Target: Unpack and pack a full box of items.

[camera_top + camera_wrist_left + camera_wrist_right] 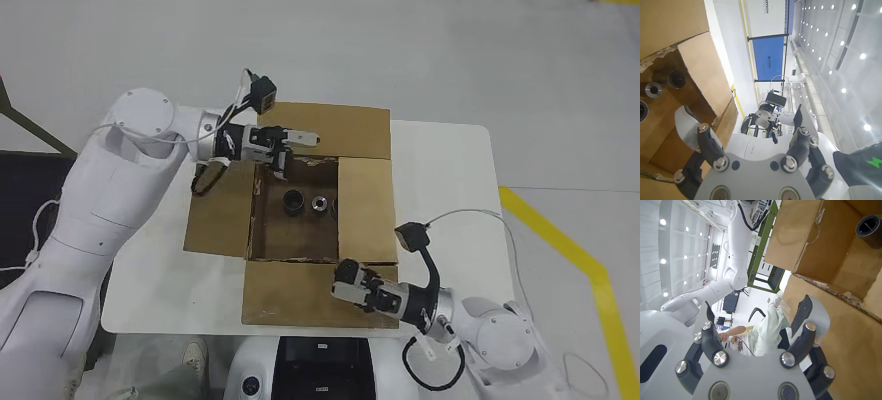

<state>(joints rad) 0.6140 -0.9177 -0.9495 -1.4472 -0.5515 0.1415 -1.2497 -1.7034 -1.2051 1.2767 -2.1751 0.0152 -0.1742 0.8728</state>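
Left claw (296,147): you have it at the far rim of the open box (365,130), jaws spread wide and holding nothing. The left wrist view confirms this, with both fingertips (683,117) well apart and only air between them.

Box contents: a black tube (293,203) and, just beside it to the right, a metal sleeve (319,205) rest on the box floor. From the left claw they lie toward the robot and down inside the walls. Both appear to stand on end, long axis vertical and bore facing up out of the box. In the left wrist view a third dark part shows at the edge beside them, too cut off to identify.

Right claw (352,285): it sits over the near flap (290,295), also wide open and empty. The parts lie away from it, past the near wall.

Judgement: the left claw is the nearer of the two. The coming move turns on a descent from the far rim onto the black tube, jaws straddling its upright wall. The box stands on the white worktop (440,170).
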